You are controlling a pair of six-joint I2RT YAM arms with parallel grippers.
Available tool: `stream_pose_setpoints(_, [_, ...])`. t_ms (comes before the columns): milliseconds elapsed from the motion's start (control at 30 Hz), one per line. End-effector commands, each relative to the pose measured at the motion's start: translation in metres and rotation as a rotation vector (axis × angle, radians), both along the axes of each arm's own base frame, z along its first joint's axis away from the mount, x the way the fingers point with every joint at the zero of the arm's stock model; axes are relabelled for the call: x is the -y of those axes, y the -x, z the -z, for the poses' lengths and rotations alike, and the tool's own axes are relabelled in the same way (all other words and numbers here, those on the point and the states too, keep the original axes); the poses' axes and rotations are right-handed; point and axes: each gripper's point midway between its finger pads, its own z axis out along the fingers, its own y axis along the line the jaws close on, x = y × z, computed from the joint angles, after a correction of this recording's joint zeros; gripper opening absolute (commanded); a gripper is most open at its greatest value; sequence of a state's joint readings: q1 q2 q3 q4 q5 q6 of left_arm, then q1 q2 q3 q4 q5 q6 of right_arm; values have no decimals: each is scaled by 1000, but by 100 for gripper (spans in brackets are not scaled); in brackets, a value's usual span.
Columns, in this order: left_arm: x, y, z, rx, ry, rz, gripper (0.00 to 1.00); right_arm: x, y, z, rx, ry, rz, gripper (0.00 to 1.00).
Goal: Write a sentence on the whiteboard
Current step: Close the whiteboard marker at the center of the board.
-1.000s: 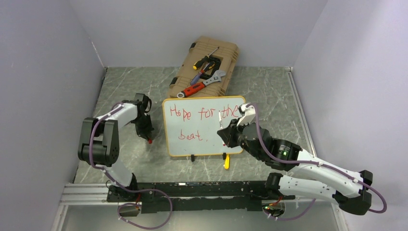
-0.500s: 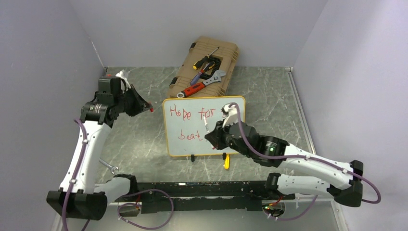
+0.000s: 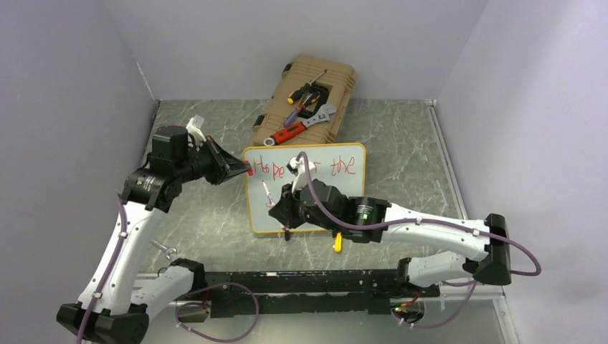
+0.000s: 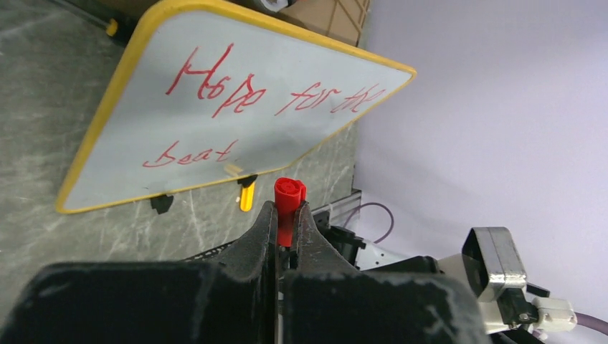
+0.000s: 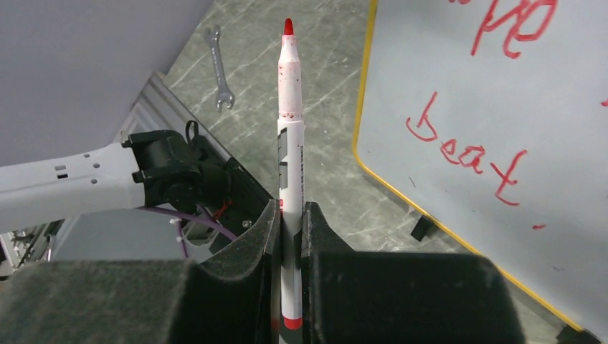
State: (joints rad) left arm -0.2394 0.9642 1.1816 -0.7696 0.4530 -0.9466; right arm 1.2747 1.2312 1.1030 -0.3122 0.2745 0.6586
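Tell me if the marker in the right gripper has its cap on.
No: the marker in the right gripper shows a bare red tip, while the left gripper pinches the red cap.

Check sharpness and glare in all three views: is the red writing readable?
Top external: even light, sharp, no glare on the whiteboard, though the right arm hides part of the sentence. Left wrist: writing crisp, dark fingers gripping the red cap soft. Right wrist: marker and lettering sharp, foreground fingers blurred.
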Motion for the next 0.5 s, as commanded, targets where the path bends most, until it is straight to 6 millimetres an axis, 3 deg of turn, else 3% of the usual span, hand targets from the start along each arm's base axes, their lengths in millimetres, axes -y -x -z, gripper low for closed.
stream_pose_setpoints(0, [9, 7, -15, 31, 74, 18, 0, -20, 4, -33, -1, -97, -21, 0])
stream_pose_setpoints(467, [22, 11, -20, 44, 100, 60, 0, -14, 1, -26, -31, -54, 27, 0])
